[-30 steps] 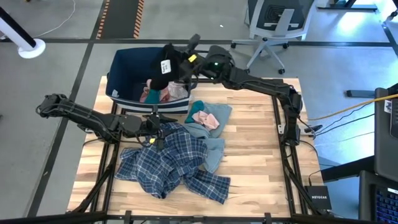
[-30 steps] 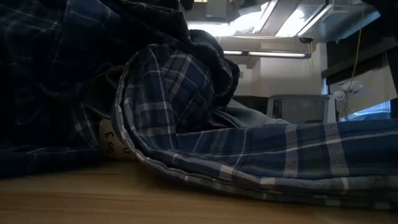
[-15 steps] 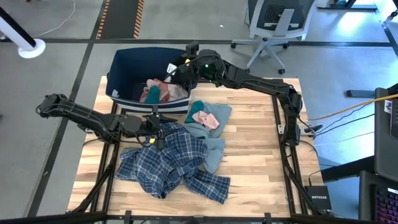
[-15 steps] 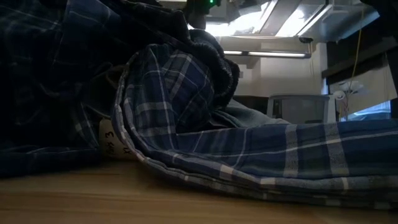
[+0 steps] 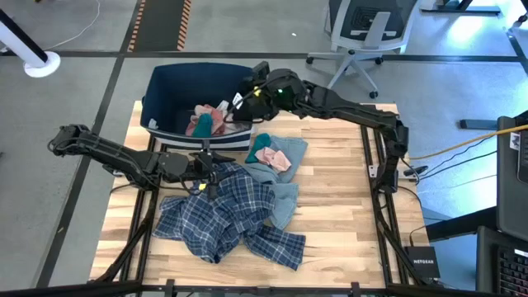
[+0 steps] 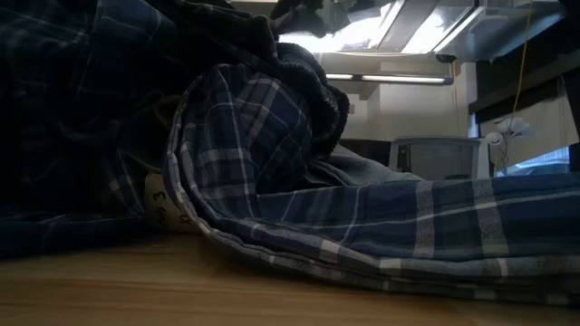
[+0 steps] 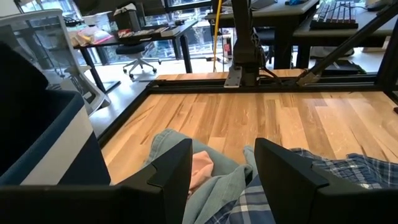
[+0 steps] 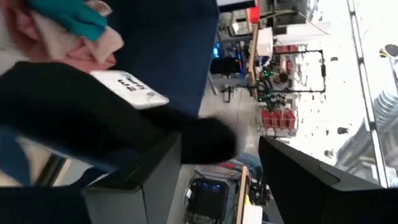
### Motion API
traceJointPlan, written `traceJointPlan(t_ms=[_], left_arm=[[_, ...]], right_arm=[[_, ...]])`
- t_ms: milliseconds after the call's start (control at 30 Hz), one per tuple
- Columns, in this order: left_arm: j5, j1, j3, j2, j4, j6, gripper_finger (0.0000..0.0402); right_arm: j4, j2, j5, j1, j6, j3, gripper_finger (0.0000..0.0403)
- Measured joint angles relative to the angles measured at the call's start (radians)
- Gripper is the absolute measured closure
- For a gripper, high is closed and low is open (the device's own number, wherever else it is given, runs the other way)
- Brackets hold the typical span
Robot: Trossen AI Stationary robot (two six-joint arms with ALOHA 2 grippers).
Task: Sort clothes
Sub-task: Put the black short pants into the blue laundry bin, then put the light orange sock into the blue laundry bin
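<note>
My right gripper (image 5: 246, 101) (image 8: 219, 138) hangs open over the dark blue bin (image 5: 165, 82). The small black item (image 8: 74, 106) with its white tag (image 8: 130, 88) lies before its fingers, above pink and teal pieces (image 5: 205, 122) in the bin. My left gripper (image 5: 210, 175) (image 7: 222, 146) hovers open, above the far edge of the large blue-white plaid shirt (image 5: 223, 216) (image 6: 317, 181). That shirt lies spread on the table. Beside it rest the light grey-blue garment (image 5: 285, 186), a pink piece (image 5: 274, 159) and a teal piece (image 5: 260, 144). My right gripper stands open, and a lobe of the small black item (image 8: 208, 140) lies close to the inner side of one finger (image 8: 149, 174). I cannot tell whether they touch. The rest of the item spreads away from the fingers over the bin's contents.
The bin stands at the table's far left, and a white piece (image 5: 238, 122) lies against its near wall. Bare wood (image 5: 338, 206) lies on the table's right half. An office chair (image 5: 367, 33) stands on the floor beyond the far edge.
My right gripper has tipped downward over the bin and shifted slightly toward the table's near edge. The small black item, bunched up high at the gripper a second ago, has sunk toward the bin's inside and spread out.
</note>
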Motion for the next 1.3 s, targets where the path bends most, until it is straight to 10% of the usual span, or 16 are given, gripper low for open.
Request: traceJointPlan(t_ms=[800, 1300], left_arm=[[0.0, 0.0, 0.0, 0.0, -0.007, -0.056, 0.0233], [0.0, 0.0, 0.0, 0.0, -0.033, -0.059, 0.0233]], right_arm=[[-0.515, -0.128, -0.197, 0.273, 0.275, -0.006, 0.0168], [-0.44, -0.13, -0.195, 0.404, 0.388, -0.373, 0.0168]])
